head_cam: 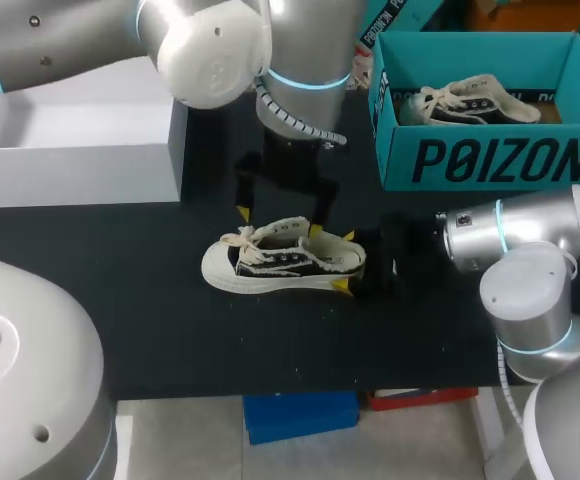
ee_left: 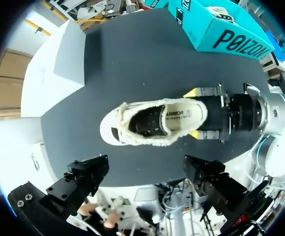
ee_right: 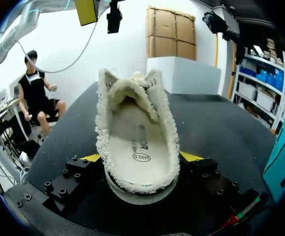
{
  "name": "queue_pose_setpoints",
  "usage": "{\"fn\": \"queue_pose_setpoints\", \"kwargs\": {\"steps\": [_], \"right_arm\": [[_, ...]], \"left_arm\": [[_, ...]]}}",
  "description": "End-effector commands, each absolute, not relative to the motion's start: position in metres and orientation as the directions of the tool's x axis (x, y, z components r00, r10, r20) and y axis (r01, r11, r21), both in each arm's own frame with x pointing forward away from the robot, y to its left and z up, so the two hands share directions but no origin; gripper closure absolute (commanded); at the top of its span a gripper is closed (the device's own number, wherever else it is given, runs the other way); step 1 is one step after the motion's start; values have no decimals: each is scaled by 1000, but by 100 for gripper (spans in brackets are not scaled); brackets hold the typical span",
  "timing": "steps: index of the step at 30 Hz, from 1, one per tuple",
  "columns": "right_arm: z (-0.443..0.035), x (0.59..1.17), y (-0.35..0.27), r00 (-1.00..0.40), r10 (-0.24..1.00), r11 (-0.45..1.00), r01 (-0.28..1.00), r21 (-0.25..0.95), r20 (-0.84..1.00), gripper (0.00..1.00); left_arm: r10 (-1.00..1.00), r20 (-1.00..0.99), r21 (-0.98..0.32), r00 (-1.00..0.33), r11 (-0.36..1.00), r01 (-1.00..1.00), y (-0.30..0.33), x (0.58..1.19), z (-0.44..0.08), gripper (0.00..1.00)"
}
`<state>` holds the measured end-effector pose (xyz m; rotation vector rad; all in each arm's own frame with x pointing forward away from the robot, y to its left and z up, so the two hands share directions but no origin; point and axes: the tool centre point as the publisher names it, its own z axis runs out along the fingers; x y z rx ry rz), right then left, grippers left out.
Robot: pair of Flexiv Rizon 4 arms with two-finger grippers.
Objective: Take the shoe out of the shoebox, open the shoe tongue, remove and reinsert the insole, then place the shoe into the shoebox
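While my right gripper [head_cam: 345, 262] pinches the sneaker [head_cam: 280, 262] by its heel mid-frame, outside the shoebox [head_cam: 490, 160], my wide-open left gripper [head_cam: 280, 220] above it might tug the insole [ee_left: 179, 114] hard enough to wrench that grip loose.

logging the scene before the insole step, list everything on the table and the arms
table: 1, black top
shoebox: 1, teal, open, far right of the table
white box: 1, white, far left of the table
loose shoe: 1, black with cream trim and laces, on its sole mid-table
boxed shoe: 1, same colours, lying inside the shoebox
left pincer: 1, yellow-tipped, open, above the loose shoe
right pincer: 1, yellow-tipped, shut on the loose shoe's heel
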<state>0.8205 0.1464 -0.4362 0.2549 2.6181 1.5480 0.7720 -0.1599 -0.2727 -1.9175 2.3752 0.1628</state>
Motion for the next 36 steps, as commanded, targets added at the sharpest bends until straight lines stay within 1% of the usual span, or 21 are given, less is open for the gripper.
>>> {"fn": "queue_pose_setpoints", "kwargs": {"steps": [1, 2, 5, 8, 17, 29, 36], "right_arm": [[-438, 821, 149, -981, 191, 473, 99, 875, 8, 100], [-438, 821, 149, -981, 191, 473, 99, 875, 8, 100], [-438, 821, 149, -981, 191, 473, 99, 875, 8, 100], [-438, 821, 149, -981, 191, 473, 99, 875, 8, 100], [-438, 821, 149, -981, 191, 473, 99, 875, 8, 100], [-438, 821, 149, -981, 191, 473, 99, 875, 8, 100], [-438, 821, 149, -981, 191, 473, 99, 875, 8, 100]], "left_arm": [[-965, -155, 56, -212, 206, -977, -174, 778, -288, 0], [-961, -149, 60, -232, 225, -972, -176, 778, -290, 0], [-961, -164, 73, -223, 214, -974, -180, 780, -297, 0], [-959, -146, 72, -243, 235, -969, -182, 782, -304, 0], [-945, -212, 77, -248, 237, -968, -189, 791, -329, 0], [-933, -282, 104, -222, 200, -974, -199, 799, -363, 0], [-932, -306, 101, -197, 174, -980, -193, 804, -371, 0]]}}
